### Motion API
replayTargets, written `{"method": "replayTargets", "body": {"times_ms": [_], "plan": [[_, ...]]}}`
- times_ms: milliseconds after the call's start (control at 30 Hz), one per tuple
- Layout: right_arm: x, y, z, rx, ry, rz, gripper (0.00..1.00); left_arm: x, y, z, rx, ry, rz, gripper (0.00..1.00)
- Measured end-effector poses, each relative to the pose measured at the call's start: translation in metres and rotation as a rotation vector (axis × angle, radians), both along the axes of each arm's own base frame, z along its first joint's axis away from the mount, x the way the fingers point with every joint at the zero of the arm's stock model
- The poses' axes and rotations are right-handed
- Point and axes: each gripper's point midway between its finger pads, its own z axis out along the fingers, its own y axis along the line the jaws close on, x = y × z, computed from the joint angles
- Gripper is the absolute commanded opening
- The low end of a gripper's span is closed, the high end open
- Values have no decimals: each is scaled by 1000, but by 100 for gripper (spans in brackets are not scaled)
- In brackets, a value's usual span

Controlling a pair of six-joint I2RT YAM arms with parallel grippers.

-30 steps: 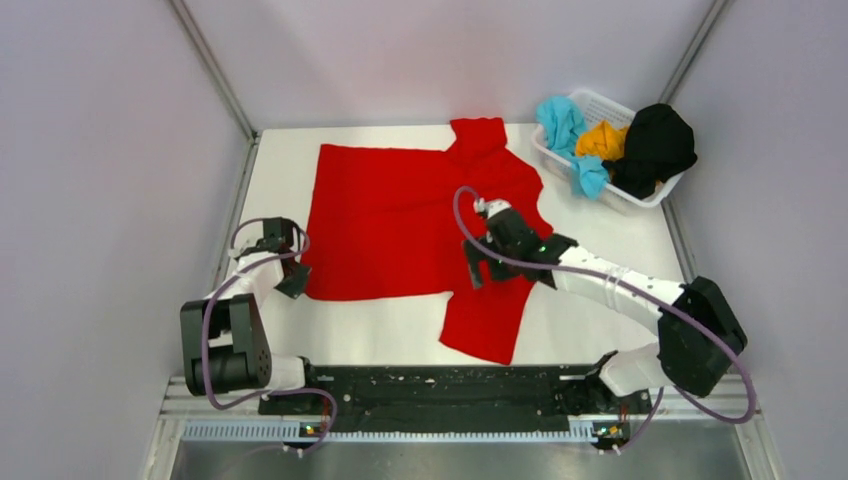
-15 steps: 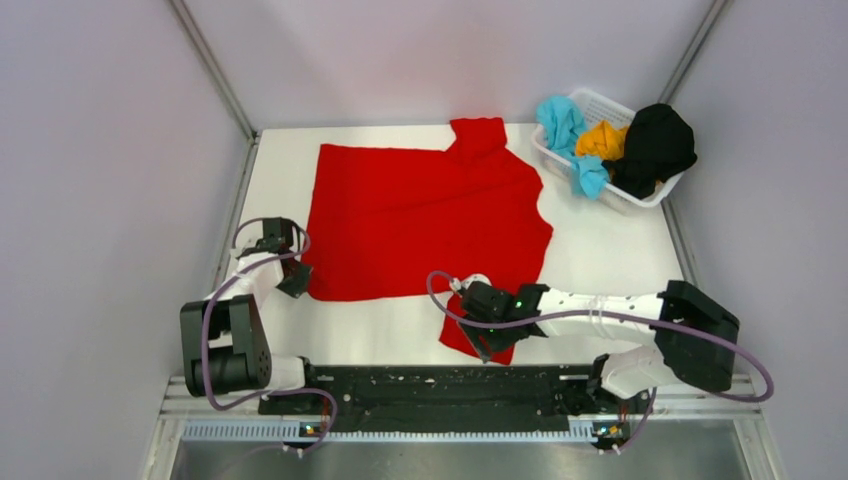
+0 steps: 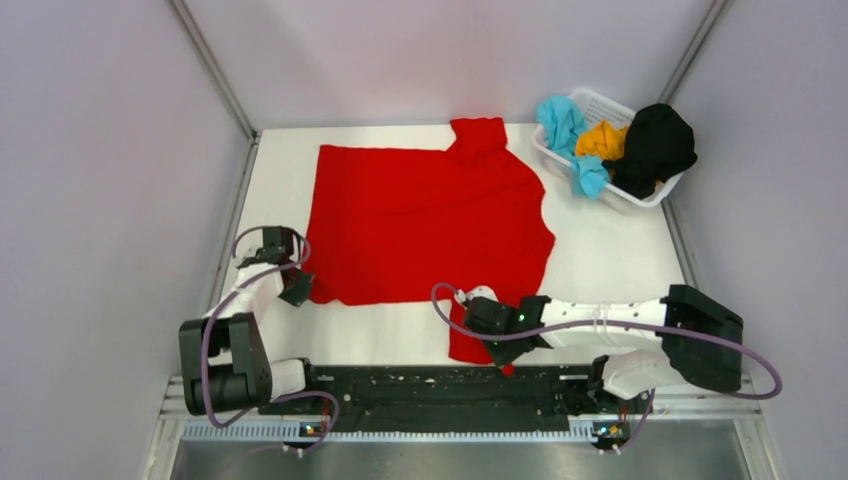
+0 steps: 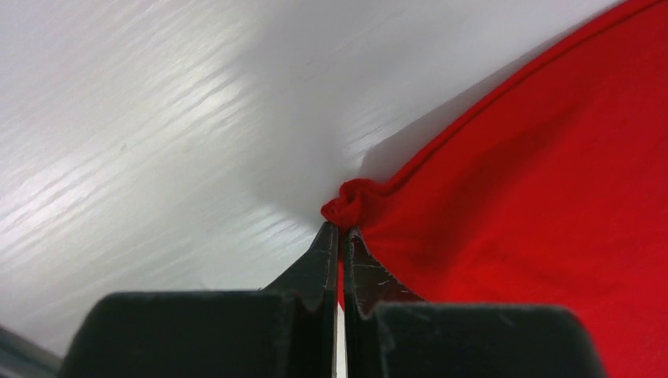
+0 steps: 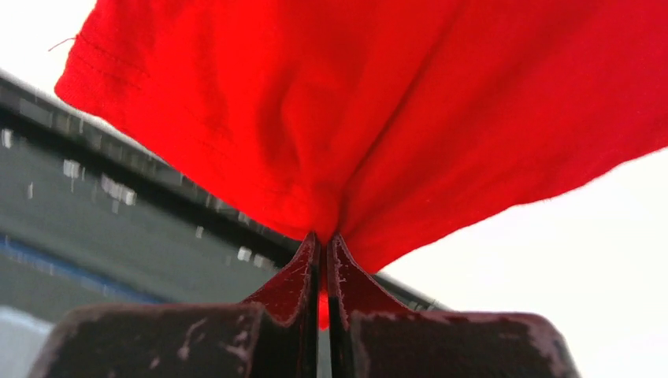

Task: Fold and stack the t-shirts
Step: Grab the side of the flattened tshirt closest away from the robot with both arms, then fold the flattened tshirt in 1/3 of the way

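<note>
The red t-shirt (image 3: 420,220) lay spread across the middle of the table (image 3: 610,260), mostly flat. One sleeve pointed to 12 o'clock and the other reached to 6 o'clock, toward the arm bases. The left gripper (image 4: 340,230) sat at the shirt's 8 o'clock corner, its jaws pressed together on a small bunched nub of hem. The right gripper (image 5: 323,239) was at the 6 o'clock sleeve with its jaws clamped on a fold of cloth, which fanned out from the pinch in soft creases. The fabric looked light, limp and thin. It probably sags and gathers wherever it is lifted, drags on the table instead of sliding cleanly, and can slip out of a shallow pinch. Hems, corners and sleeve cuffs seemed the best holds, because the doubled stitching gives the fingers something to bite. Two well-apart grips should keep an edge taut enough to fold straight. The teal t-shirt (image 3: 562,122), orange-yellow t-shirt (image 3: 603,140) and black t-shirt (image 3: 657,145) were heaped in the basket (image 3: 598,100) at 2 o'clock, tangled against each other, so pulling one might drag out its neighbour.
</note>
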Motion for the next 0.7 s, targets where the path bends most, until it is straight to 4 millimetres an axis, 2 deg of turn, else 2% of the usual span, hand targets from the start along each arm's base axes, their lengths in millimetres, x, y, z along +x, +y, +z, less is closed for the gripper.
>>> {"method": "replayTargets", "body": {"times_ms": [167,267,367,433,533,600,700], "plan": [[-47,-9,6,29,149,77,0,-36,-3,1,-1,47,28,0],[-55,-13,15,51,171,79,0,-55,-3,5,9,59,43,0],[-53,-13,22,48,167,74,0,-60,-3,10,11,51,49,0],[-47,-12,24,44,155,61,0,-61,-4,11,5,53,48,0],[-24,-11,31,39,113,-2,0,-58,-6,14,-7,51,42,0],[0,-9,41,49,53,-58,0,-50,-7,21,-12,42,36,0],[40,-1,66,83,-61,-119,0,-32,-6,33,-17,21,23,0]]}}
